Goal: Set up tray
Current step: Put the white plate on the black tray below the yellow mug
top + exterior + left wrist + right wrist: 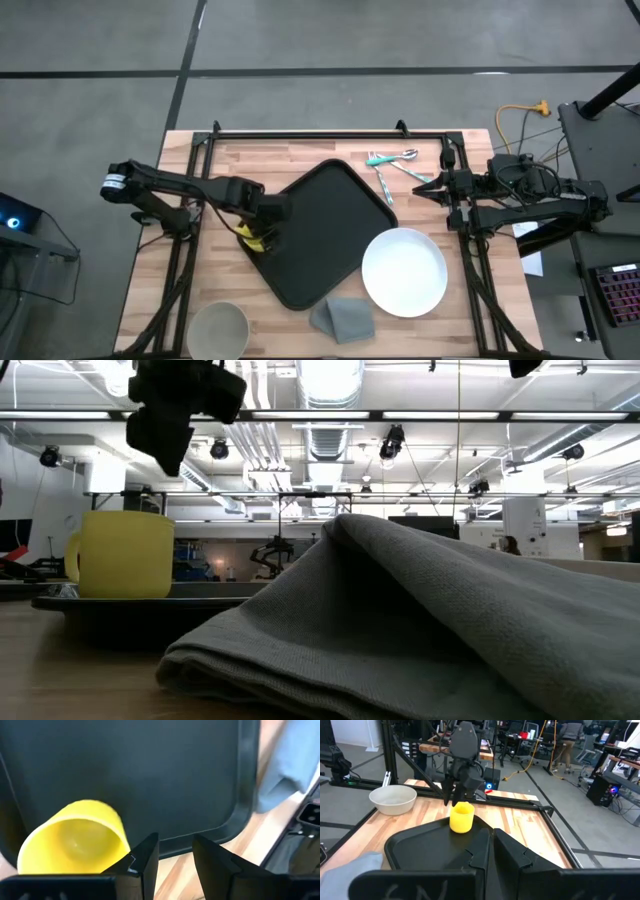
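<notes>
Tray (325, 235) sits mid-tabletop, rotated diagonally, one corner toward the near edge. Yellow cup (461, 817) stands upright on the tray's left edge. Left gripper (455, 795) hangs just above and behind the cup, fingers apart, nothing between them; looks like the cup is set down and released. Right gripper (428, 186) waits at the tabletop's right edge, fingers together, empty.

Off the tray: white plate (404, 271) at the tray's right, its rim touching or overlapping the tray's, grey cloth (342, 318) at the near edge, bowl (218, 330) in the near-left corner, cutlery (392, 163) toward the far edge.

Doing it well, my read: lift the left gripper straight up clear of the cup rim before any sideways move, or it tips the cup. Plate probably next; it needs room on the tray, so don't crowd the cup.

Hard to see: high view hides most of the cup under the left arm. Low view is mostly blocked by cloth. Can't sort the cutlery pieces.
</notes>
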You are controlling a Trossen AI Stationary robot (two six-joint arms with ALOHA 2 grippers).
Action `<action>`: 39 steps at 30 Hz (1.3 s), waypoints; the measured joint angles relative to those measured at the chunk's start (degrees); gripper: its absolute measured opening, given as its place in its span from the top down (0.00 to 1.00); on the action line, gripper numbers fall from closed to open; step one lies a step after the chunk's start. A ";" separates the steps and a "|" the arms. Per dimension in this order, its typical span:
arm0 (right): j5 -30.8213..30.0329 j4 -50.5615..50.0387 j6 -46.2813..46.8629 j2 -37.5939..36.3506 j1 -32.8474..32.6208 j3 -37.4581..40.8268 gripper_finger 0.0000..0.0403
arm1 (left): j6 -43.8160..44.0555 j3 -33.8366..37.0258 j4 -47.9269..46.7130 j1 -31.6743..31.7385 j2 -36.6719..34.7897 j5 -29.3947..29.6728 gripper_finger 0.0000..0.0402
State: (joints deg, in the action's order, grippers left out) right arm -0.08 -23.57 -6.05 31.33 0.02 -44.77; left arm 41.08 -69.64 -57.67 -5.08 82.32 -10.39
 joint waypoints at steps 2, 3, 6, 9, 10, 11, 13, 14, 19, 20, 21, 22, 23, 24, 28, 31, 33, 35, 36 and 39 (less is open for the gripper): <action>-0.02 0.00 -0.06 0.00 0.01 0.00 0.96 | 0.00 -0.18 1.34 0.00 -0.02 0.00 0.74; -0.02 0.00 0.01 0.00 -0.01 0.00 0.96 | 0.00 -0.06 2.54 0.00 -0.02 0.00 0.74; 0.00 0.00 -0.08 0.00 -0.01 0.00 0.96 | 0.00 1.10 7.56 0.00 -0.02 0.00 0.74; -0.01 0.00 -0.05 0.00 -0.01 0.00 0.96 | 0.00 3.03 15.31 0.00 -0.02 0.02 0.74; -0.01 0.00 -0.10 0.00 -0.01 0.00 0.96 | 0.00 3.59 17.74 0.00 -0.02 0.02 0.74; -0.01 0.00 -0.04 0.00 0.00 0.00 0.96 | 0.00 3.99 19.74 0.00 -0.02 0.02 0.74; -0.02 0.00 0.01 0.00 0.01 0.00 0.96 | 0.00 4.42 22.55 0.00 -0.02 0.01 0.74; 0.00 0.00 -0.09 0.00 -0.01 -0.01 0.96 | -0.02 4.43 23.03 0.00 -0.02 0.02 0.74; 0.00 0.00 -0.09 0.00 0.00 -0.01 0.96 | -4.91 4.32 22.64 -0.10 -0.29 -0.02 0.74; -0.01 0.00 -0.04 0.00 0.00 -0.01 0.96 | -5.36 4.32 22.68 -0.13 -0.42 -0.05 0.74; 0.00 0.00 0.01 0.00 0.01 0.00 0.96 | -5.46 4.32 22.71 -0.13 -0.52 -0.07 0.74; 0.00 0.00 0.01 0.00 -0.01 0.00 0.96 | -5.45 4.32 22.67 -0.13 -0.55 -0.09 0.74; 0.00 0.00 -0.08 0.00 0.01 0.00 0.96 | -5.44 4.32 22.65 -0.13 -0.53 -0.09 0.74; 0.00 0.00 -0.08 0.00 0.01 0.00 0.96 | -5.44 4.34 22.65 -0.13 -0.49 -0.09 0.74; 0.00 0.00 -0.10 0.00 0.01 -0.01 0.96 | -3.55 4.35 23.07 -0.13 -0.32 -0.06 0.74; -0.02 0.00 0.01 0.00 -0.01 0.00 0.96 | -2.95 4.41 24.64 -0.13 -0.28 -0.04 0.74; 0.00 0.00 -0.10 0.00 0.00 0.00 0.96 | -3.61 4.75 24.56 -0.38 -0.28 0.00 0.74; 0.00 0.00 0.01 0.00 0.01 0.00 0.96 | -4.93 4.90 24.30 -0.97 -0.26 0.02 0.74; 0.00 0.00 -0.02 0.00 0.01 0.00 0.96 | -5.92 4.93 24.40 -1.45 -0.26 0.03 0.74; 0.00 -0.01 -0.01 0.00 0.00 0.00 0.96 | -11.28 5.48 26.52 -3.11 -0.29 0.37 0.74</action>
State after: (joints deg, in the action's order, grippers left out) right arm -0.08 -23.58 -6.06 31.33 0.02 -44.77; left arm 29.80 -64.16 -31.16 -8.20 82.04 -10.02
